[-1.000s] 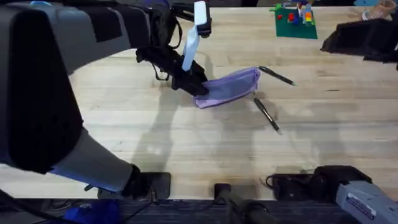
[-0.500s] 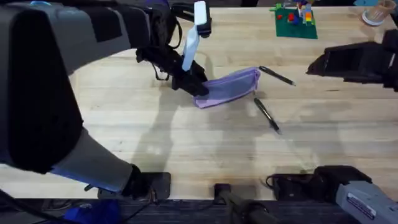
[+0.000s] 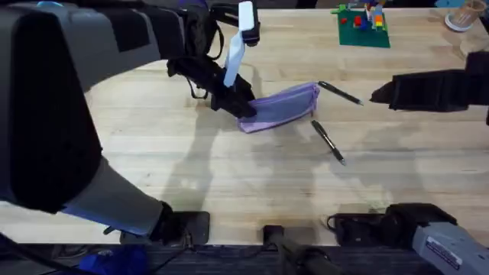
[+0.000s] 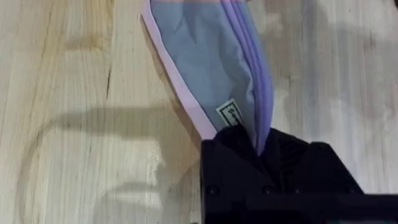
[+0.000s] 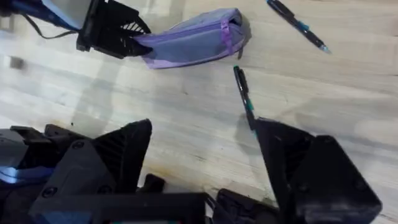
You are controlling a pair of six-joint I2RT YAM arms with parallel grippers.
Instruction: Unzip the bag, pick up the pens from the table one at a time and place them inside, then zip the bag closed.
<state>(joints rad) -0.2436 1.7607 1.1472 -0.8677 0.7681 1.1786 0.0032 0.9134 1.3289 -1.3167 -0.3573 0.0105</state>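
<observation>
Pinching the bag [image 3: 281, 107] end, your left hand [image 3: 238, 105] anchors soft, limp fabric mid-bench | right hand [image 3: 380, 93] open, empty, at 3 o'clock | pens [image 3: 328, 141] light, slippery: grip mid-barrel.

The overhead camera sits above the arm bases, looking down and forward across the counter [image 3: 229, 176]; the left arm rises close under it. The left wrist camera looks straight down from very near, onto one end of the bag [image 4: 211, 68] clamped in the left end effector [image 4: 261, 146]. The right wrist camera looks down from farther off, between the spread fingers [image 5: 118, 149] of the right end effector [image 5: 205, 162]. It shares the bag, both pens [image 5: 244, 93] and the left end effector with the overhead view.
</observation>
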